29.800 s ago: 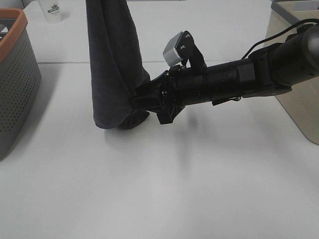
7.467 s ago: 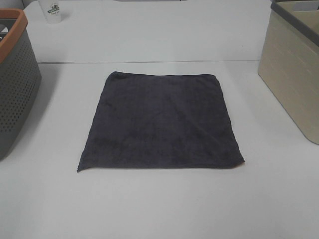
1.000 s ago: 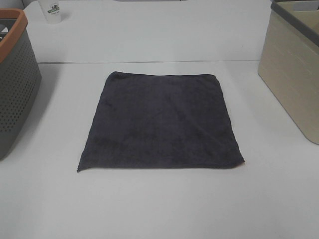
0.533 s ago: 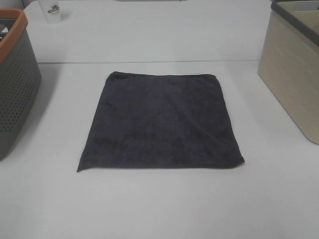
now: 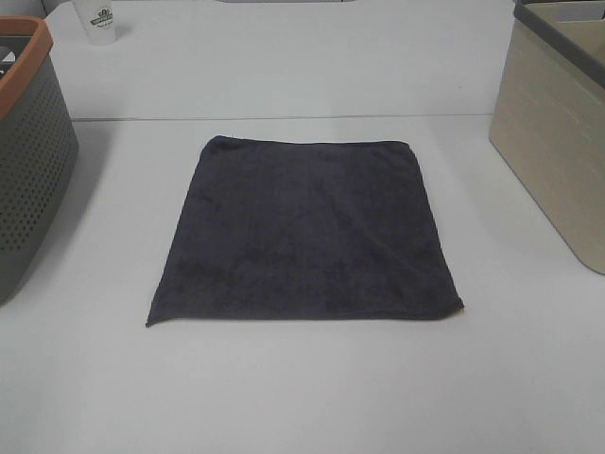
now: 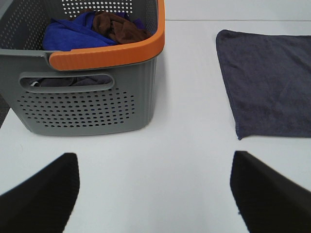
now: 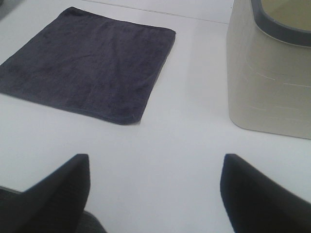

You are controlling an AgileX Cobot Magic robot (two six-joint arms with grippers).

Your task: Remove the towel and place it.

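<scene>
I see the towel (image 5: 307, 232) spread flat mid-desk (image 5: 302, 397) between the grey basket (image 5: 28, 161) left and beige bin (image 5: 558, 132) right, so I judge it placed, with my left tool (image 6: 153, 194) and right tool (image 7: 155, 194) both spread wide, holding nothing.

A white table (image 5: 302, 397) is filling almost the whole exterior high view, its matte surface evenly lit with only soft, faint shadows. A thin seam is running straight across the upper part of that view, dividing the tabletop into a near and a far panel. At the left edge a grey perforated basket (image 5: 33, 180) with an orange rim is standing on the table, cropped by the frame; from the left wrist camera, blue and brown cloths (image 6: 92, 28) are lying inside it. At the right edge a beige bin (image 5: 558, 151) with a grey rim is standing, also cropped. In the upper left corner a small white cup (image 5: 97, 21) with a dark printed emblem is sitting on the far panel.
</scene>
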